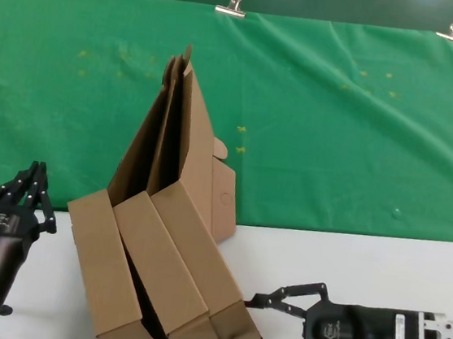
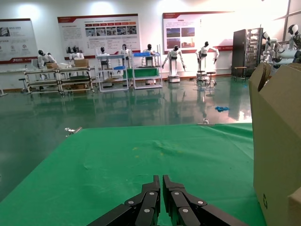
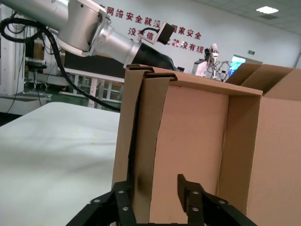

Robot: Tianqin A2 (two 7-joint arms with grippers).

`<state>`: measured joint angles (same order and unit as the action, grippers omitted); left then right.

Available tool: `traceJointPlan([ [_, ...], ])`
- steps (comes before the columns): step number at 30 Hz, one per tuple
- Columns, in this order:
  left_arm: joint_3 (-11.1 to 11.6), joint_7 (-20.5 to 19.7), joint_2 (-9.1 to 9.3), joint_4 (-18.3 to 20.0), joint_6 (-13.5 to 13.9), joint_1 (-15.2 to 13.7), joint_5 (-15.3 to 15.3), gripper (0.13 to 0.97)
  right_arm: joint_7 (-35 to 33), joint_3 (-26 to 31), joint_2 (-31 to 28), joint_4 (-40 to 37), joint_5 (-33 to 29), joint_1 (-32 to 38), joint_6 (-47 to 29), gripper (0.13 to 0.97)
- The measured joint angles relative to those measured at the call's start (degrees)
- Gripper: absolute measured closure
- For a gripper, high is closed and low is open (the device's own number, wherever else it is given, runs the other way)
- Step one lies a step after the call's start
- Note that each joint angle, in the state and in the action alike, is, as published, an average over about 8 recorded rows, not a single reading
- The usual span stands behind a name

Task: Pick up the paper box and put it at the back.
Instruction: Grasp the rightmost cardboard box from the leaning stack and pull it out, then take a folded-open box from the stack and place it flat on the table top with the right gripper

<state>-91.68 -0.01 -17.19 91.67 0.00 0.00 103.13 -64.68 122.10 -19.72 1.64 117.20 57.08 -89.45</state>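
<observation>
beside the right pincer [image 1: 256, 324], paper box [image 1: 213, 270] edge.

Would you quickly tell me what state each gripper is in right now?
Left gripper: shut, holding nothing, beside the paper boxes.
Right gripper: open, fingers astride the wall of the nearest paper box, not clamped.

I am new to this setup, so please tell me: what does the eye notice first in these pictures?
First, three brown paper boxes standing side by side on edge at the front, their lids leaning back over the wide green cloth. Next, the right gripper, low on the white tabletop, jaws open around the corner of the nearest box. The left gripper sits shut at the front left, apart from the boxes.
</observation>
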Motion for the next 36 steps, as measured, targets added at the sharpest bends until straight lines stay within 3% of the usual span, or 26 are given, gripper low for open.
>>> traceJointPlan([
  [7, 0.0, 0.0, 0.0, 0.0, 0.0, 0.0, 0.0, 0.929, 0.2, -3.7, -0.1, -0.4, -4.2, 0.0, 0.0, 0.772],
  [15, 0.0, 0.0, 0.0, 0.0, 0.0, 0.0, 0.0, 0.929, 1.5, -6.2, -0.8, 0.8, -5.9, -1.2, -0.3, 0.877],
  [20, 0.0, 0.0, 0.0, 0.0, 0.0, 0.0, 0.0, 0.929, 3.7, -3.6, -3.8, 5.2, -0.6, -4.0, -0.4, 0.912],
  [25, 0.0, 0.0, 0.0, 0.0, 0.0, 0.0, 0.0, 0.929, 8.1, -2.4, -10.4, 15.1, 8.7, -10.1, -0.4, 0.944],
  [31, 0.0, 0.0, 0.0, 0.0, 0.0, 0.0, 0.0, 0.929, 13.1, -13.0, -17.9, 29.9, 16.8, -18.8, 3.7, 0.944],
  [36, 0.0, 0.0, 0.0, 0.0, 0.0, 0.0, 0.0, 0.929, 12.9, -23.8, -19.6, 38.6, 17.0, -20.5, 13.8, 0.946],
])
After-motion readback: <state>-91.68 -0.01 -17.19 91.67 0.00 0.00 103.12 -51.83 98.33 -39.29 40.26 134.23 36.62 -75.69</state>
